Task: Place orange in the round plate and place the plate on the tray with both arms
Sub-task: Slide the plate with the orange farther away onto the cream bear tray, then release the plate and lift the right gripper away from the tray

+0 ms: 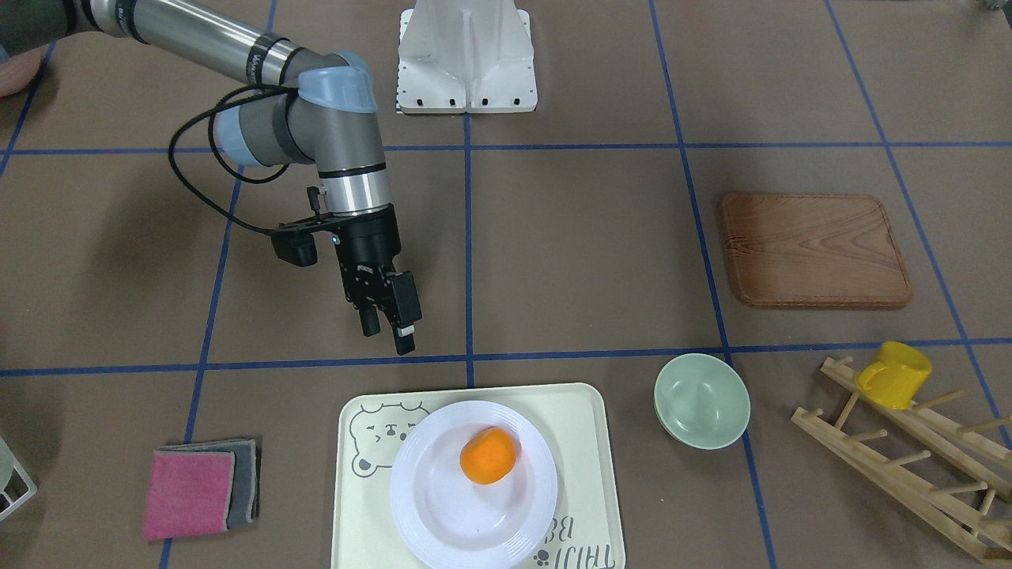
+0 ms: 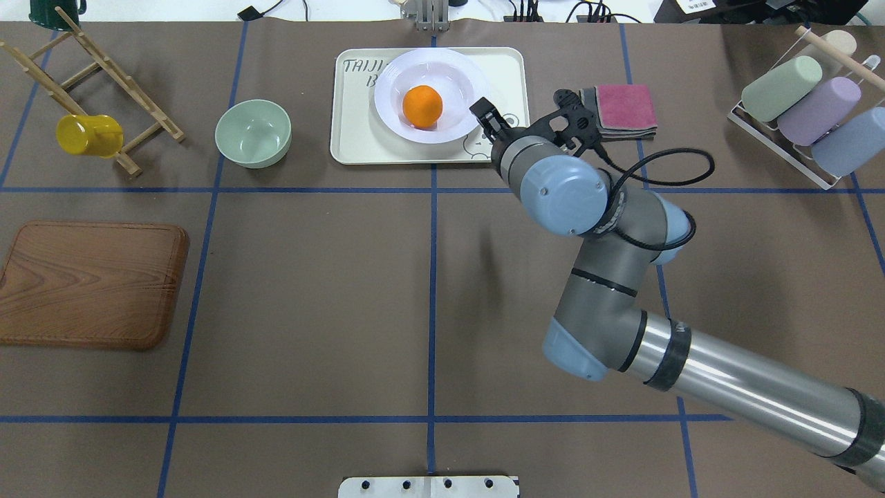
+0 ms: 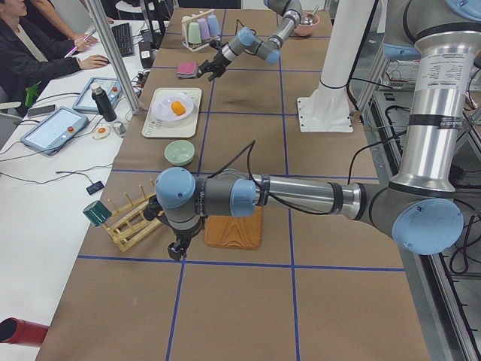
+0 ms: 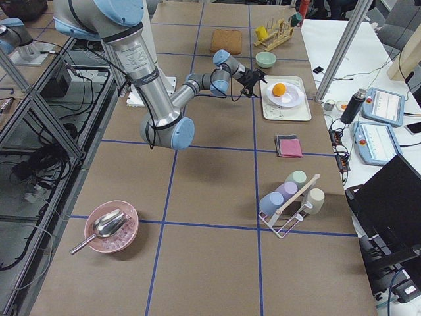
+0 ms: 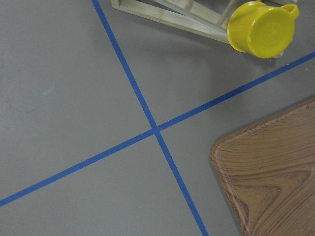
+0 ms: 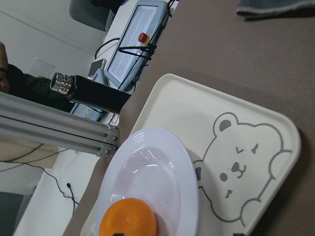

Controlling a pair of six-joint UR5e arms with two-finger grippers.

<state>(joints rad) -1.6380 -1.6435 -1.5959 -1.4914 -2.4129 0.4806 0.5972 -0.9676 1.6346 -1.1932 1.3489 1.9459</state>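
The orange (image 1: 489, 456) (image 2: 422, 106) (image 6: 128, 219) lies in the white round plate (image 1: 443, 506) (image 2: 456, 76) (image 6: 152, 172). The plate rests on the cream bear tray (image 1: 585, 427) (image 2: 356, 138) (image 6: 256, 123). My right gripper (image 1: 387, 330) (image 2: 492, 117) hangs open and holds nothing, above the table just off the tray's bear corner, a short way from the plate's rim. My left gripper (image 3: 176, 250) shows only in the exterior left view, high over the table between the wooden rack and the wooden board. I cannot tell whether it is open or shut.
A pale green bowl (image 1: 702, 399) stands beside the tray. A brown wooden board (image 1: 814, 249) (image 5: 275, 182) and a wooden rack (image 1: 909, 458) holding a yellow mug (image 1: 895, 374) (image 5: 261, 28) lie on my left side. Folded pink and grey cloths (image 1: 198, 488) lie on my right side.
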